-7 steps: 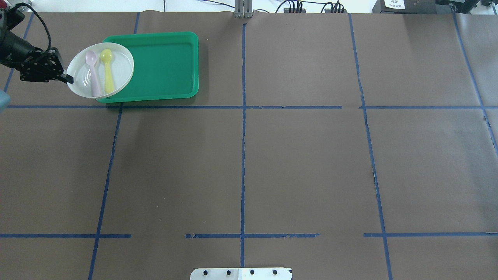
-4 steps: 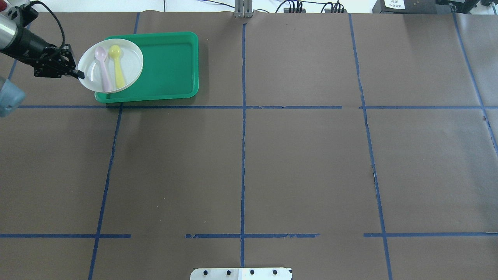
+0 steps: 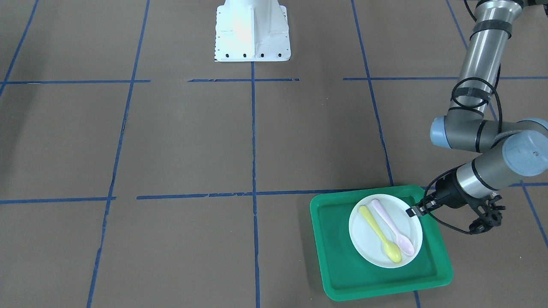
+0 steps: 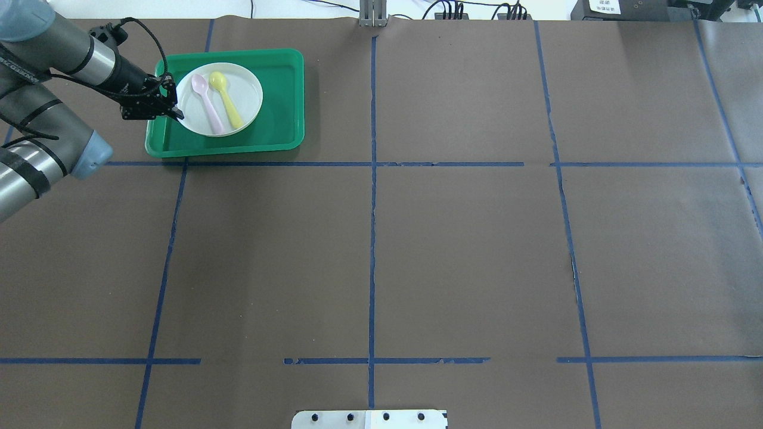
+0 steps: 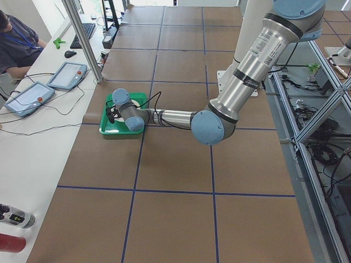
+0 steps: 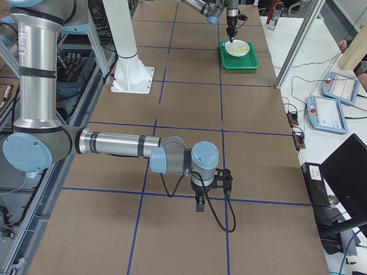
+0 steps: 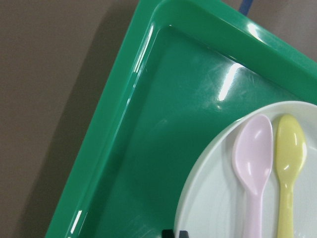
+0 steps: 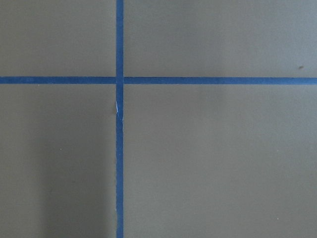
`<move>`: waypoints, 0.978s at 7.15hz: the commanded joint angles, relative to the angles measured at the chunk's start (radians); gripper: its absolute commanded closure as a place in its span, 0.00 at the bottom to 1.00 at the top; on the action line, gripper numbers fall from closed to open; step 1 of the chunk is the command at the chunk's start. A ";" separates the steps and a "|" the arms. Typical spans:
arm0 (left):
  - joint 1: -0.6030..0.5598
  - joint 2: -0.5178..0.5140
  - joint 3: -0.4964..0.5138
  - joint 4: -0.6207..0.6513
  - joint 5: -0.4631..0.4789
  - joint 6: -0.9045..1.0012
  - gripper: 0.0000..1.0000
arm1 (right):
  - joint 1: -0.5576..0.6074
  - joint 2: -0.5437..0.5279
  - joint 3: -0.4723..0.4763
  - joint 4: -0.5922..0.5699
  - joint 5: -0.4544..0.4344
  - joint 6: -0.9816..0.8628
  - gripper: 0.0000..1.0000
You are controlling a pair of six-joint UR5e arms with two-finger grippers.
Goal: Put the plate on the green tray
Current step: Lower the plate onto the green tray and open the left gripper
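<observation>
The white plate [image 4: 247,89] carries a pink spoon [image 4: 205,102] and a yellow spoon [image 4: 226,100]. It sits level inside the middle of the green tray [image 4: 280,122]; I cannot tell whether it rests on the tray floor or hangs just above it. My left gripper [image 4: 177,112] is shut on the plate's left rim. The front view shows the same grip [image 3: 413,211] on the plate [image 3: 368,244] over the tray [image 3: 338,239]. The left wrist view shows the tray [image 7: 163,124] and the plate [image 7: 218,198]. My right gripper [image 6: 199,207] shows only in the right side view, low over bare table; I cannot tell its state.
The tray lies at the far left of the brown paper table, which is crossed by blue tape lines [image 4: 372,179]. The robot base [image 3: 252,32] stands at the near middle edge. Tablets [image 5: 66,76] and cables lie on a side bench beyond the tray.
My left gripper has carried the plate with both spoons rightward, from overhanging the tray's left edge to fully inside it. The plate looks smaller, so lower.
</observation>
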 commanded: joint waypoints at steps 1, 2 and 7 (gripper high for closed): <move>0.007 -0.007 0.010 -0.013 0.004 -0.065 1.00 | 0.000 0.000 0.000 0.000 0.000 0.001 0.00; 0.007 -0.007 0.010 -0.023 0.005 -0.088 1.00 | 0.000 0.000 0.000 0.000 0.000 0.001 0.00; 0.007 0.009 0.019 -0.135 0.059 -0.113 0.00 | 0.000 0.000 0.000 0.000 0.000 -0.001 0.00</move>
